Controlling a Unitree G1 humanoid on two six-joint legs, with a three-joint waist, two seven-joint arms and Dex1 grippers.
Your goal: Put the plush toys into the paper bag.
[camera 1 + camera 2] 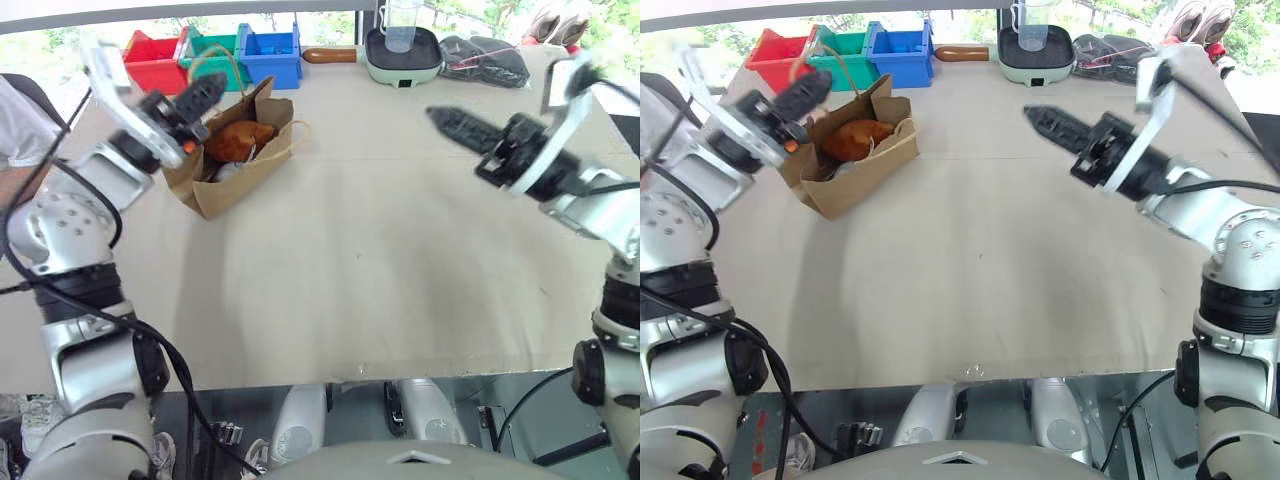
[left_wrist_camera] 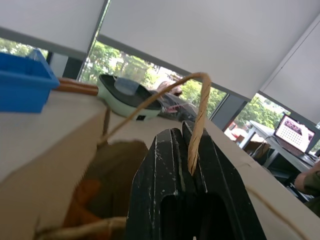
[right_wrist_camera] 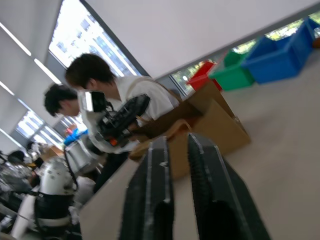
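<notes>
Left hand (image 1: pixel 212 90) pinching a twisted-cord handle (image 2: pixel 199 115) of the paper bag (image 1: pixel 232 175) at the tabletop's (image 1: pixel 380 260) far left, brown plush toy (image 1: pixel 238 138) inside. Right hand (image 1: pixel 440 118) empty, fingers slightly parted.

The paper bag (image 1: pixel 235 160) lies far-left on the table (image 1: pixel 380 280), a plush toy (image 1: pixel 238 140) inside; bins (image 1: pixel 215 58) behind it.

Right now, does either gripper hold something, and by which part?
The left gripper holds the paper bag by one cord handle. The right gripper holds nothing.
</notes>
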